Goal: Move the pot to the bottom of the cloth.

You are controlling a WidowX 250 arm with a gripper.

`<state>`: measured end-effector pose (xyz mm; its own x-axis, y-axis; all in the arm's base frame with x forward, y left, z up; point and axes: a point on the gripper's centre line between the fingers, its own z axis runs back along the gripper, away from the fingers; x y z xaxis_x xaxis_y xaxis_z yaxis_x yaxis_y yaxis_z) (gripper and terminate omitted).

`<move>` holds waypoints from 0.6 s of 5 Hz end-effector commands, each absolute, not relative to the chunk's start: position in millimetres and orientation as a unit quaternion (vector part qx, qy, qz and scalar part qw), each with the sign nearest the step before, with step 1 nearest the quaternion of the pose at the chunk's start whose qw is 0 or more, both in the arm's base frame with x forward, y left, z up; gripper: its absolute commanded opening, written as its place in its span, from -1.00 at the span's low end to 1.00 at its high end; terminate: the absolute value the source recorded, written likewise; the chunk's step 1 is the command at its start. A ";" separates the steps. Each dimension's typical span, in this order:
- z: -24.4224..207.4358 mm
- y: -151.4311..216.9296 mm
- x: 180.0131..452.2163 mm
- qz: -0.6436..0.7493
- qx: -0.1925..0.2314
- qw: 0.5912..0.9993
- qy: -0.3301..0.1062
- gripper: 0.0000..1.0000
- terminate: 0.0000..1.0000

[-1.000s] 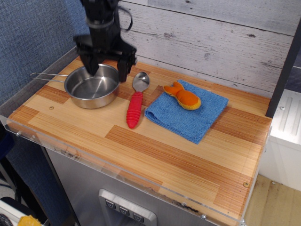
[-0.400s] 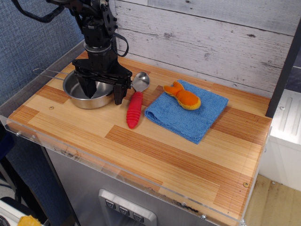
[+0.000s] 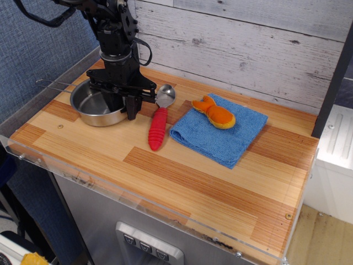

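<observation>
observation.image — spoon (image 3: 159, 121) between pot (image 3: 96, 105), cloth (image 3: 219, 134)

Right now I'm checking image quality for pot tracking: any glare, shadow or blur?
In observation.image: the pot shows soft reflections on its rim, no blown-out glare; the gripper darkens the pot's right side; the cloth is sharp and evenly lit.

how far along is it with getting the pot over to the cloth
Early stage. Done: the gripper has reached the pot, fingers straddling its right rim. In hand: closing on that rim. Left: lift the pot, carry it past the spoon and set it below the cloth.
</observation>
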<state>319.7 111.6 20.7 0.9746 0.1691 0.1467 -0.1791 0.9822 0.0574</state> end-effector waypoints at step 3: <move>55.5 125.6 324.8 0.124 0.044 0.985 -0.115 -1.00 -1.00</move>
